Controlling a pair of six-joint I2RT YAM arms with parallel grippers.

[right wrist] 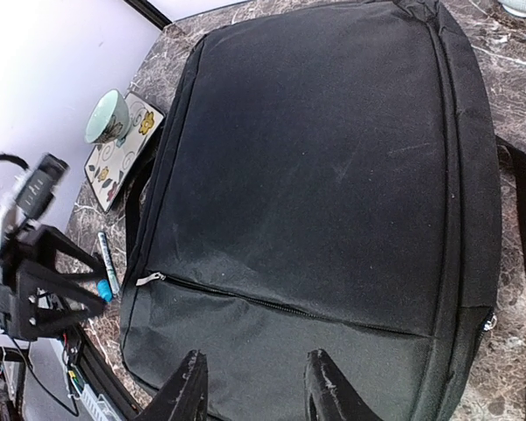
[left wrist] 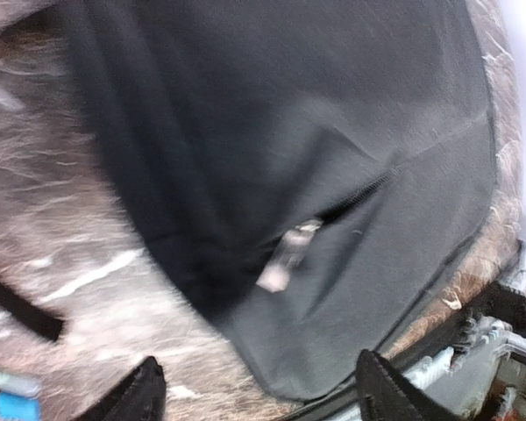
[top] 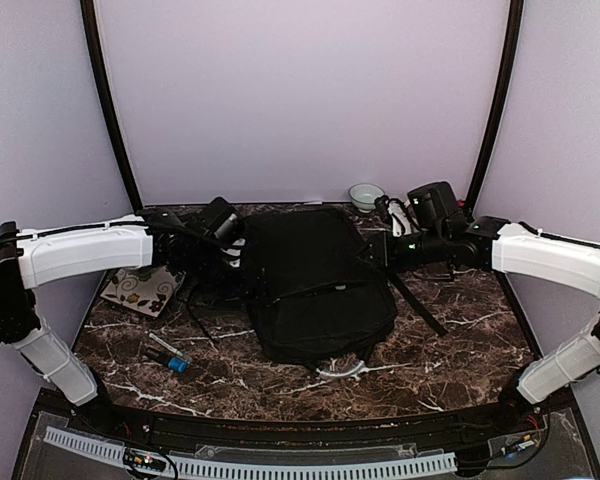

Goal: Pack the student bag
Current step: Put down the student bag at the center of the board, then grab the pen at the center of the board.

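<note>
student bag (top: pixel 315 290): lies flat on the marble table (top: pixel 460 350) between your two arms, with its silvery loop handle (top: pixel 340 370) at the near end. one strap (top: pixel 415 295) trails off the bag's right side. the front pocket zip looks run shut, with its metal pull (left wrist: pixel 285 254) resting toward the bag's left edge.

left gripper (left wrist: pixel 263 390): jaws spread wide, empty, hanging low over the bag's left flank, just short of the pull. this view is blurred.

right gripper (right wrist: pixel 256 386): jaws parted to a narrower gap, empty, held above the bag at its right far corner.

handling, as judged: the bag is soft fabric, slumped and seemingly unfilled, so expect it to be light but bulky. a pinch on the flat panel will likely gather only a loose fold. the whole bag may slide on the smooth marble. take the pull for opening; it is small and may slip. brace with the other claw on the loop handle or a stitched edge.

a pen (top: pixel 170 355) and a patterned pad (top: pixel 140 290) lie left of the bag.
</note>
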